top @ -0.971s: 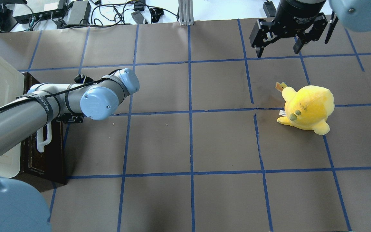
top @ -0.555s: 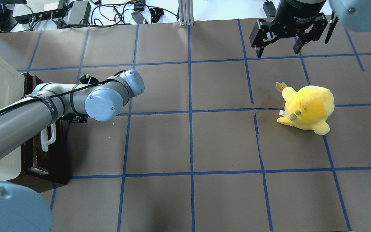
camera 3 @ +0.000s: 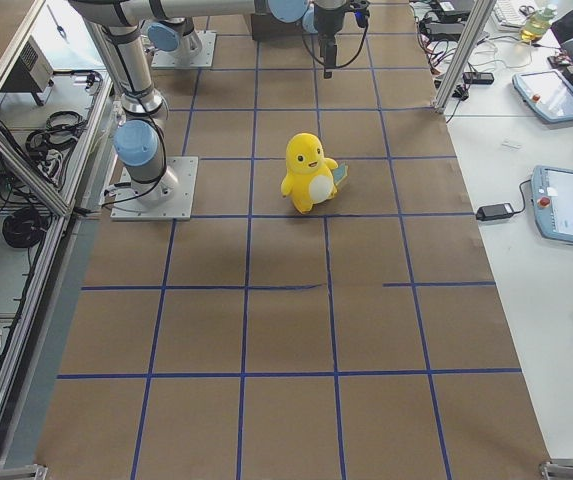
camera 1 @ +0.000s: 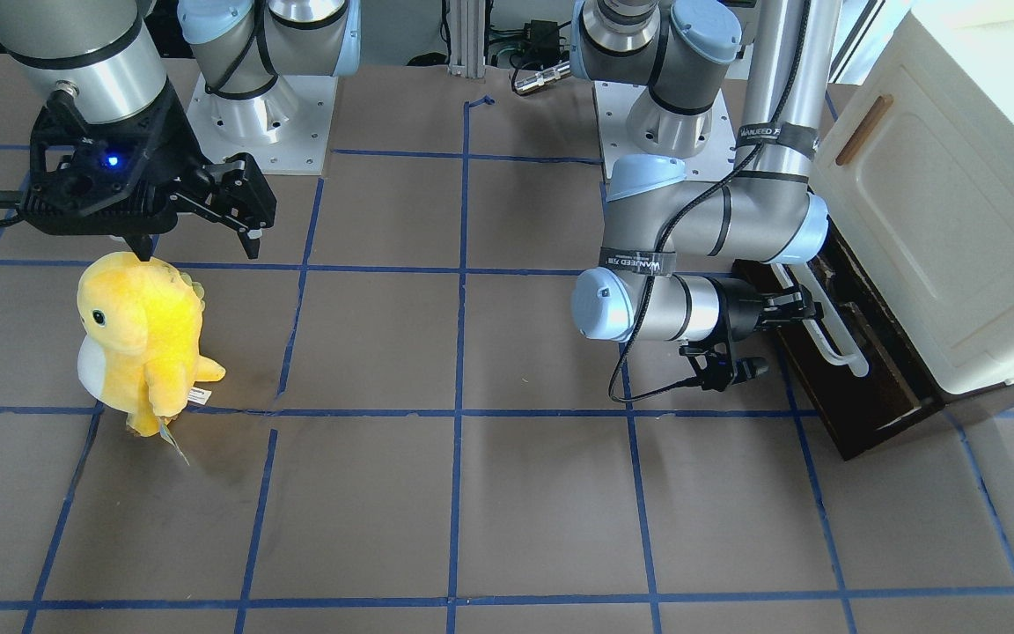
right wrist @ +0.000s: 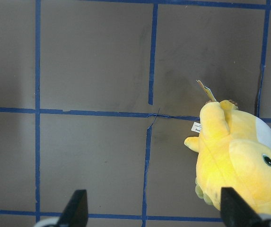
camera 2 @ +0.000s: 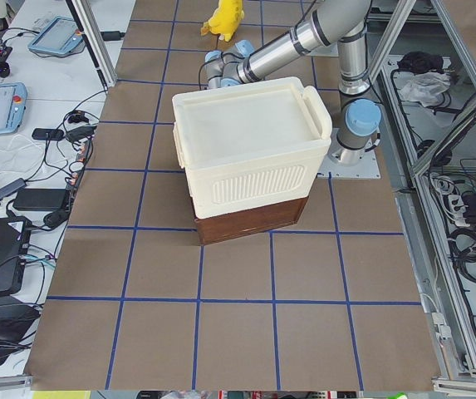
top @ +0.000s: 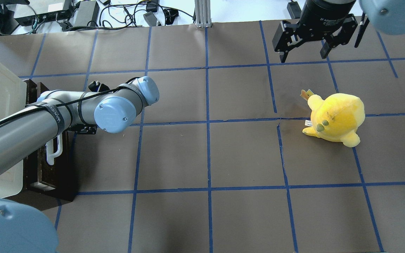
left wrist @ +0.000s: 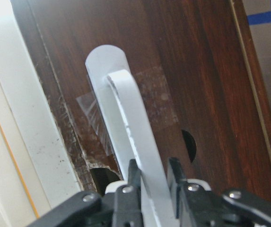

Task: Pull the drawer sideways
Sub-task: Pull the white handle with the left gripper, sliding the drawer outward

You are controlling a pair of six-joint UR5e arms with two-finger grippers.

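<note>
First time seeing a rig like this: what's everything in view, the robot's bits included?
table: one, brown with blue tape grid, under everything.
cabinet: one, cream-white, table's end on the robot's left.
drawer: one, dark brown front, at the cabinet's base.
handle: one, white bar, on the drawer front.
plush toy: one, yellow, standing on the robot's right side.
left arm: one, grey and blue, reaching to the drawer.
right arm: one, same colours, near the plush toy.
left end effector: one, black, shut on the handle.
right end effector: one, black, open, above the table.
</note>
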